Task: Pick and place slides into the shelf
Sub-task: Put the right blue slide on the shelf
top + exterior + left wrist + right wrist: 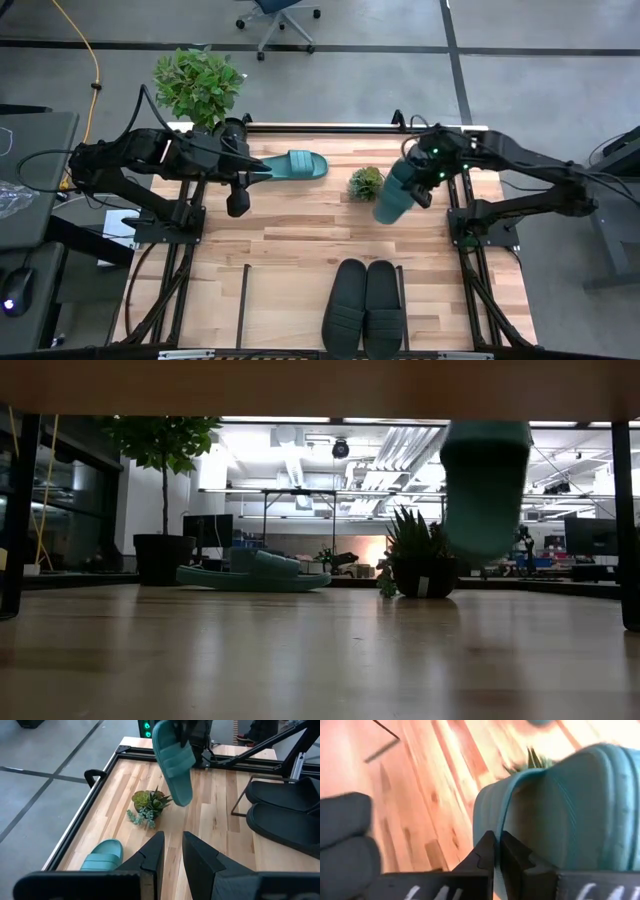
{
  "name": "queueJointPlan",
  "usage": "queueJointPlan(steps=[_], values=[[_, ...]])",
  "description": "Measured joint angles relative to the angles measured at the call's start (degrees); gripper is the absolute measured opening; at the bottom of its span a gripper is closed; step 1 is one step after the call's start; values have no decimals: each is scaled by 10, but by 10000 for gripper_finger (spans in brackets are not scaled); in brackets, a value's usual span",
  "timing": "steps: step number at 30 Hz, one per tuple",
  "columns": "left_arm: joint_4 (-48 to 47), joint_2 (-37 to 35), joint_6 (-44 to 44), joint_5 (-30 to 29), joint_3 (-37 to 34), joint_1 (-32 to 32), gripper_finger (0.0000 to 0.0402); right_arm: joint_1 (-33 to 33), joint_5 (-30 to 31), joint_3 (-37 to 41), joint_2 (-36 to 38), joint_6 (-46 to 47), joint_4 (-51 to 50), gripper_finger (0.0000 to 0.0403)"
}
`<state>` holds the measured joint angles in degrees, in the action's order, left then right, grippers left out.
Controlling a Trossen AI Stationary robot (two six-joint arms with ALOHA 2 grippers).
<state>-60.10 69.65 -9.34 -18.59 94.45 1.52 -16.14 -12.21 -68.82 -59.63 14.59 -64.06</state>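
One teal slide (pixel 297 165) lies flat on its sole on the tabletop at the far middle; it also shows in the low view (pixel 255 573). My left gripper (pixel 258 171) is by its left end, slightly open and empty (pixel 173 851). My right gripper (pixel 424 178) is shut on the second teal slide (pixel 393 193), which hangs in the air beside a small potted plant (pixel 366 183). Two black slides (pixel 363 305) lie side by side on the shelf's light-wood floor (pixel 285 310) at the near edge. My right gripper pinches a thin edge of the teal slide (pixel 501 827) between its two fingers, at the slide's upper end. Whether this is the strap or the sole's rim I cannot tell. The slide hangs tilted below the fingers (pixel 173 765), clear of the table (pixel 485 485).
A large potted plant (pixel 198 85) stands on the table's far left corner. Thin black rods (pixel 245 300) frame the shelf bay. Bare wood lies left of the black slides and in the table's middle (pixel 290 225).
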Motion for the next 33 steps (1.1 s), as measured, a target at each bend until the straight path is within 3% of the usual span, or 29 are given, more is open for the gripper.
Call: queueJointPlan(steps=[13, 21, 28, 33], values=[[0, 0, 1, 0, 0, 0, 58, 0, -24, -114, 0, 10, 80, 0], [0, 0, 8, 0, 0, 0, 58, 1, -135, -126, -12, 49, 204, 0], [-1, 0, 19, 0, 0, 0, 58, 1, -268, -126, -79, 76, 256, 0], [-1, 0, 20, 2, 0, 0, 58, 6, -305, -126, -123, 81, 304, 0]])
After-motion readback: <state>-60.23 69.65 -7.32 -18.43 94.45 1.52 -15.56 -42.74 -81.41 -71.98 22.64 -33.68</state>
